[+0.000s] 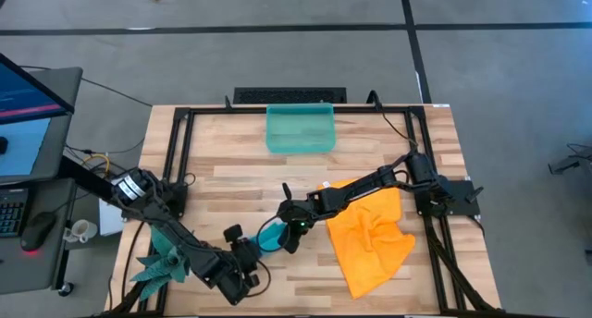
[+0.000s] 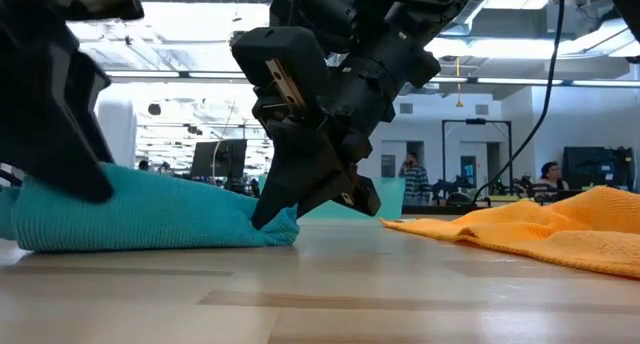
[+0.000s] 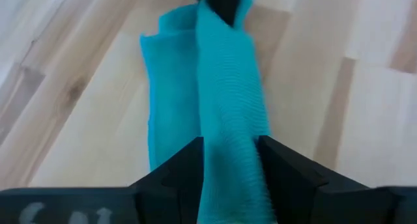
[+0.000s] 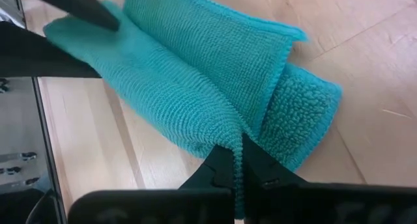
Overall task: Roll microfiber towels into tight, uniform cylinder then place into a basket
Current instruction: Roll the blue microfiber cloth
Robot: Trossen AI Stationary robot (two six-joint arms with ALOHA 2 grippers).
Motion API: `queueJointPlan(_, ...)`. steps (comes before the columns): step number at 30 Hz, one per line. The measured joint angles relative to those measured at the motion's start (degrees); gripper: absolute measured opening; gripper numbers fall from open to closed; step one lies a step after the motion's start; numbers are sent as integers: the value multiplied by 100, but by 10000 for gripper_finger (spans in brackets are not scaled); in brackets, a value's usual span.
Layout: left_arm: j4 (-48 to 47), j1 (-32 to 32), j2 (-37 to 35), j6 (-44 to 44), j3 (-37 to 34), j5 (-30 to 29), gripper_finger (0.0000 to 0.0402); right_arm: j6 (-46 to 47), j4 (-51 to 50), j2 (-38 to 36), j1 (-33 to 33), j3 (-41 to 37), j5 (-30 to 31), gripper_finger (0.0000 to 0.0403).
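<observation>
The left gripper [image 1: 254, 251] is clasping one end of the partly rolled teal-blue microfiber towel [image 4: 215, 94] between parted fingers, near the table's [image 1: 305, 170] front edge. The right gripper [image 2: 300, 212] is pinching the towel's other end tightly. The crumpled orange microfiber towel [image 1: 370, 235] is lying to the right, the translucent teal-green plastic basket [image 1: 301, 128] at the far edge; no writing is legible.

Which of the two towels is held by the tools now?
The teal-blue towel; both tools pinch it, one at each end. The orange towel lies loose, untouched.
</observation>
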Motion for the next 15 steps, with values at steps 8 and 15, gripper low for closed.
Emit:
queueJointPlan(8, 40, 51, -2, -588, -364, -12, 138, -37, 9, 0, 39, 0, -127, 16)
queueJointPlan(15, -807, -90, -255, -602, -12, -50, 138, -15, 11, 0, 31, 0, -151, 12)
